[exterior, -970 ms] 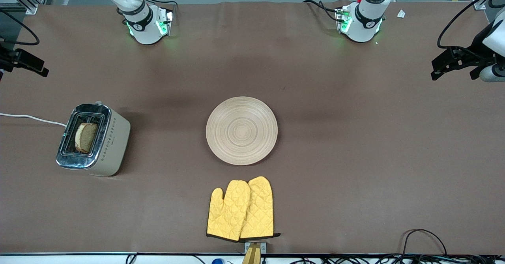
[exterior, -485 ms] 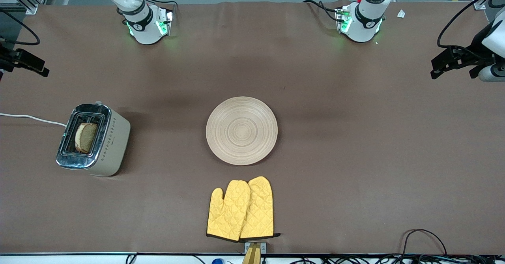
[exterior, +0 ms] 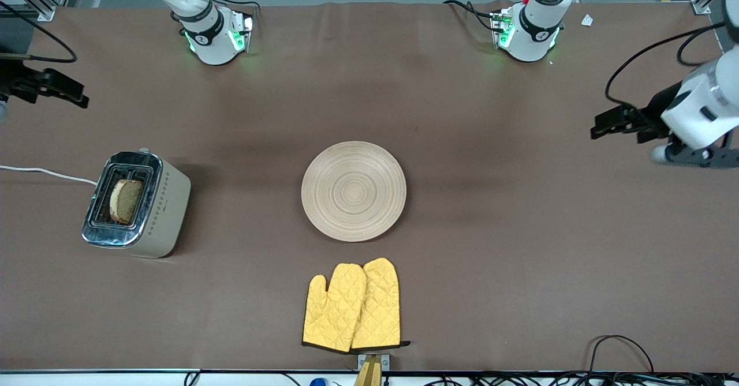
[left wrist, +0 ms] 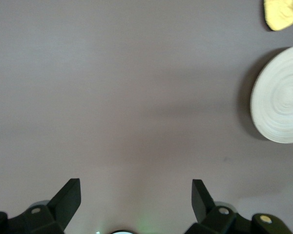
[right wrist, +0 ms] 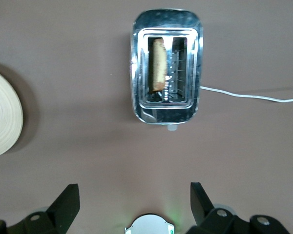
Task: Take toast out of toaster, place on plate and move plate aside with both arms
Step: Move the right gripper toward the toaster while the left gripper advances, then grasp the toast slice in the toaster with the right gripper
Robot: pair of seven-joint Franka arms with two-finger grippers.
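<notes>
The right gripper (exterior: 55, 89) hung with its jaws spread wide and empty over bare table at the right arm's end, short of the toaster (exterior: 138, 204). In the right wrist view the toaster (right wrist: 166, 66) lay well ahead of the open jaws, its slots running lengthwise away from them. The toast (exterior: 125, 201) stood upright in one slot, its rounded top proud of the chrome. Any grip risked trouble: jaws lowered off-centre could strike the chrome rim or shove the toaster along the cloth, and a hard pinch might crumble the slice. The white cord (exterior: 46, 173) trailed close by and could snag a finger. The plate (exterior: 353, 190) sat mid-table, well apart from both sets of jaws, with yellow oven mitts (exterior: 352, 306) nearer the front camera. A careless sweep across could nudge the plate off its spot. The left gripper (exterior: 620, 123), also wide open and holding nothing, hovered over bare table at the left arm's end, the plate (left wrist: 279, 95) off to one side of its jaws.
</notes>
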